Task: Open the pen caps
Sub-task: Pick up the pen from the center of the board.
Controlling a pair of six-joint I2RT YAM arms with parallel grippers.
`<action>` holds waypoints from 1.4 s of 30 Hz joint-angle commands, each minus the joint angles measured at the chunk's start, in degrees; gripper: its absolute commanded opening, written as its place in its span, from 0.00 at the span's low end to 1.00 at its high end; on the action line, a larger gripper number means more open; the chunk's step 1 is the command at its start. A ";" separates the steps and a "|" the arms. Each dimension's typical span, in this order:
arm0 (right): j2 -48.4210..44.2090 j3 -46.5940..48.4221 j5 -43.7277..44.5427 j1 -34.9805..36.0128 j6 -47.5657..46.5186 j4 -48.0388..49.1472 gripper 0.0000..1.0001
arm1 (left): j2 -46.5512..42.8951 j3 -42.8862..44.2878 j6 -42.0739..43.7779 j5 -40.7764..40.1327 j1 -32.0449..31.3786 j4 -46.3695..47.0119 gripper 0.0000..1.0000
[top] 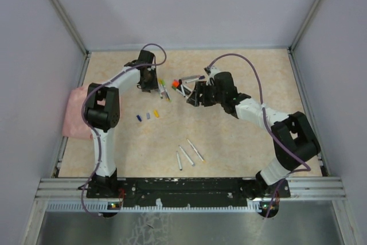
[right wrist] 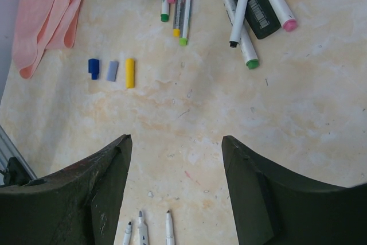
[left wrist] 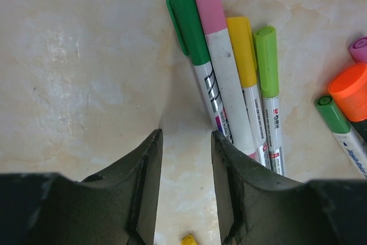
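Right now three loose caps, blue, pale grey-blue and yellow, lie in a short row on the table, off their pens and near the pink cloth at the table's left side. Closer to my bases, three bare pens lie side by side, apart from the caps. Farther out, four capped pens lie packed together, their caps dark green, pink, yellow and lime. My left gripper hangs over the table just beside them, its jaws spread with only bare tabletop between them. One finger covers the lower ends of those barrels, and I cannot tell whether it touches them. Just right of that bundle is a second heap: a thick dark highlighter with an orange cap, and several slim pens leaning across and beside it. My right gripper is over the middle of the table, jaws wide apart and gripping nothing, with the bare pens just below its fingertips in the wrist view.
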 commanded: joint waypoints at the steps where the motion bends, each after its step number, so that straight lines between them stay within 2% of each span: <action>1: 0.15 2.42 -0.44 -0.19 0.39 2.69 0.64 | 0.24 2.18 0.93 0.07 -0.14 -1.32 0.45; 16: 0.48 2.60 -0.82 -0.19 0.21 2.69 0.64 | -2.84 2.23 -0.43 0.30 -0.50 -0.15 0.46; 42: 0.16 2.10 -0.84 -0.27 0.02 2.60 0.64 | 0.40 3.07 -0.47 -0.77 -1.64 -1.43 0.46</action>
